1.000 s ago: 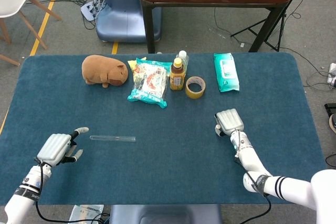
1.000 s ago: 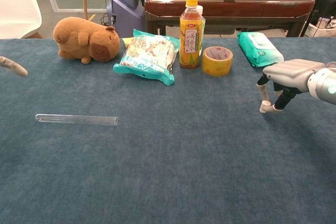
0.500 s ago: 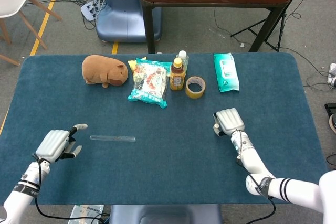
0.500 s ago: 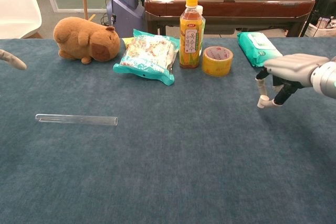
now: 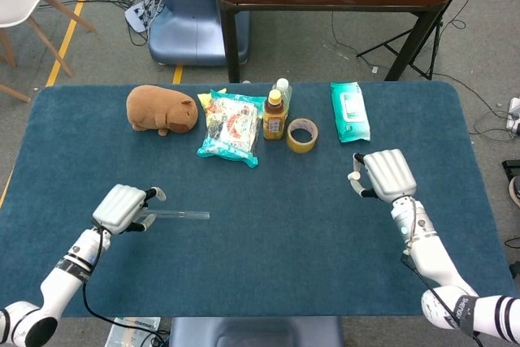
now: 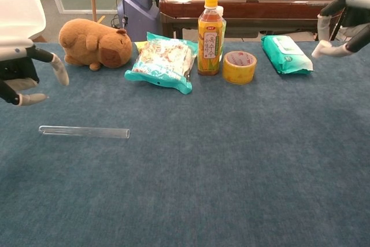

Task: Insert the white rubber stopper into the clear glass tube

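We count one glass tube point(image 6: 84, 132), one plush capybara point(image 6: 95, 43), one snack bag point(image 6: 163, 61), two bottles point(image 6: 209, 27), one tape roll point(image 6: 239, 66), one wipes pack point(image 6: 286, 54).

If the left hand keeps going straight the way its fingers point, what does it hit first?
Probably the snack bag: the left hand hovers left of it, fingers toward it. Height is unclear, so it could pass above.

Clear glossy glass tube point(image 6: 84, 132), matt blue cloth table point(image 6: 231, 160)

head: high, looking down | chest: low, forward | shared: table point(image 5: 268, 249)
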